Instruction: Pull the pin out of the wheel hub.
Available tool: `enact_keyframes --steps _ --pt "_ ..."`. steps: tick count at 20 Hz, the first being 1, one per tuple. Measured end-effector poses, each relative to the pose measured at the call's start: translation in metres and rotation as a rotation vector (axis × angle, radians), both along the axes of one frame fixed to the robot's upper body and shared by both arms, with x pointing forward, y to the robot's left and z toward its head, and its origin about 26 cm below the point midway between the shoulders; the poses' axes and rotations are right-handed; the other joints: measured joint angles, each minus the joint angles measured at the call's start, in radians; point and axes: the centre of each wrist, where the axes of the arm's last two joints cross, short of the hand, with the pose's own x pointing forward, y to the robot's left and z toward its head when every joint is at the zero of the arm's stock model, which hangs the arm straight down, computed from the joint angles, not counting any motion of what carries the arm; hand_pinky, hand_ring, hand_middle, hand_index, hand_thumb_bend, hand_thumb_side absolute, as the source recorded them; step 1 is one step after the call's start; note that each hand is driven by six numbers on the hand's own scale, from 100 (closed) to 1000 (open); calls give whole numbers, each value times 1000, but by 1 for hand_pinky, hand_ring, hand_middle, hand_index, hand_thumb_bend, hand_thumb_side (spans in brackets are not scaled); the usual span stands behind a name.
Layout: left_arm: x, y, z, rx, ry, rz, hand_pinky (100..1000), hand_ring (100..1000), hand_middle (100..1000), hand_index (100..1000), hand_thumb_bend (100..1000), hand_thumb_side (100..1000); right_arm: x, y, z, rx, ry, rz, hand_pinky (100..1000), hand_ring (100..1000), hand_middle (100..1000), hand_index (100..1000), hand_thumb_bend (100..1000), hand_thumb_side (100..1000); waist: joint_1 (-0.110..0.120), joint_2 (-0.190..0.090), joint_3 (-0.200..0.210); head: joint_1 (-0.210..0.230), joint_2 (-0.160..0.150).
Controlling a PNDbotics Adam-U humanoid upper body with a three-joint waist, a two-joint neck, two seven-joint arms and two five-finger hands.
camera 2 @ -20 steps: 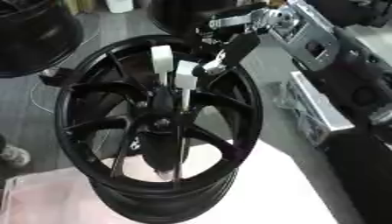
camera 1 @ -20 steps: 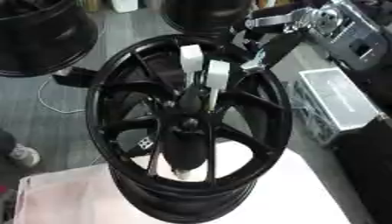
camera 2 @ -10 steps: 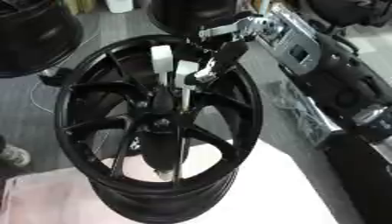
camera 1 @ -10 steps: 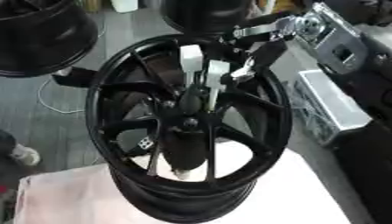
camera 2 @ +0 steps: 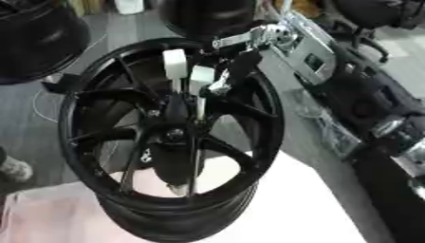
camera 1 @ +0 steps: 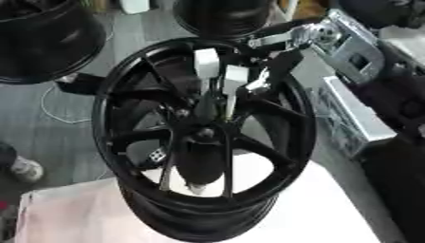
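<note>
Apparently right robot hand (camera 1: 264, 78) beside white-handled pin (camera 1: 233, 83) above wheel hub (camera 1: 203, 134), finger state unclear.

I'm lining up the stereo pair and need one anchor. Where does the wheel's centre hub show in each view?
Left eye view: the centre hub sits just left of the picture's middle, where the black spokes meet.
Right eye view: the same hub lies further left, again where the spokes meet.
Shared landmark: the two white blocks above the hub, just inside the upper rim, with the right hand beside them.
</note>
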Motion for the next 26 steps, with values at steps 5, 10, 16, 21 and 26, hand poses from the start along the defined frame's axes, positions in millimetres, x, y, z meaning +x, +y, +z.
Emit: enact_keyframes --steps 5,10,16,21,26 --pt "0 0 0 0 0 0 610 621 670 778 504 866 2 0 -1 -25 -12 -9 315 313 680 842 346 485 0 0 0 -3 0" --pt "0 0 0 0 0 0 610 621 670 778 505 866 1 -2 -5 -19 -30 -18 242 256 516 688 308 444 0 0 0 -3 0" --pt "0 0 0 0 0 0 611 621 670 778 505 866 -6 -3 -5 28 -90 -30 160 204 410 577 267 390 0 0 1 -4 0" --pt "0 0 0 0 -1 -2 611 621 670 778 505 866 -9 -1 -1 88 -158 -49 100 160 326 493 205 327 -2 0 3 -4 0" --pt "0 0 0 1 -2 -3 611 621 670 778 505 866 -9 -1 0 148 -213 -70 100 127 271 444 168 288 -3 0 5 -5 0"
